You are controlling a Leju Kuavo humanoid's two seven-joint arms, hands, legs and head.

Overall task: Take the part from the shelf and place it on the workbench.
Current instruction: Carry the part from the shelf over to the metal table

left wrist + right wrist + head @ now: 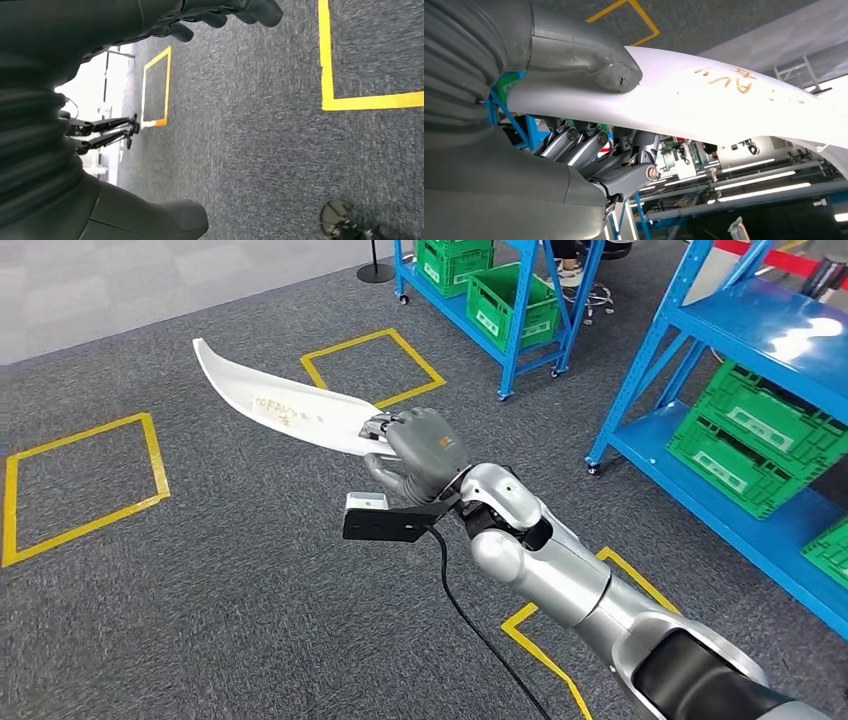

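Observation:
The part [285, 405] is a long, curved white blade-shaped piece with orange writing on it. My right hand [420, 452] grips it at its near end and holds it out over the carpet, its tip pointing up and to the left. In the right wrist view the thumb [594, 57] presses on the part [704, 102] and the fingers [589, 147] curl around its other face. My left hand [90, 150] hangs over the floor with its fingers [220, 15] apart and nothing in it.
Blue shelves [735, 370] with green crates [745, 435] stand at the right; another blue rack [500, 300] with green crates is at the back. Yellow tape squares [80, 475] mark the grey carpet. A black cable [480, 630] hangs from my right wrist.

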